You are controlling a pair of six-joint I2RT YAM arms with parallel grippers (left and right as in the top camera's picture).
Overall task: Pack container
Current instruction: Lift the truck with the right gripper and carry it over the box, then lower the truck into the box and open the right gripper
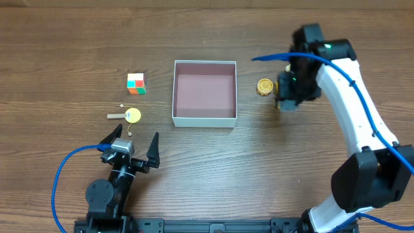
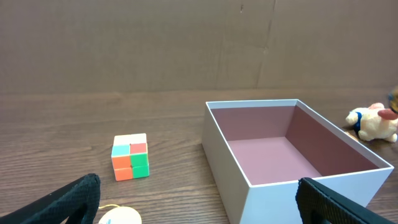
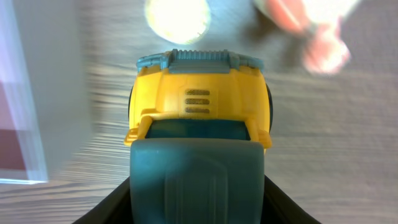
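Note:
The container (image 1: 204, 120) is a square white-walled box with a mauve floor at mid-table, and nothing lies in it. It also shows in the left wrist view (image 2: 292, 199) and, blurred, at the left of the right wrist view (image 3: 22, 124). My right gripper (image 1: 288, 96) is just right of the container. In the right wrist view the right gripper (image 3: 198, 205) is shut on a yellow and teal toy truck (image 3: 198, 99). My left gripper (image 1: 132, 150) is open and empty near the front edge, its fingers wide apart (image 2: 199, 205).
A multicoloured cube (image 1: 136, 83) (image 2: 130, 157) and a yellow disc on a stick (image 1: 129, 116) (image 2: 120, 216) lie left of the container. A gold round toy (image 1: 264, 87) (image 3: 177, 15) sits between the container and the right gripper. A white plush (image 2: 373, 122) (image 3: 311, 25) lies beyond it.

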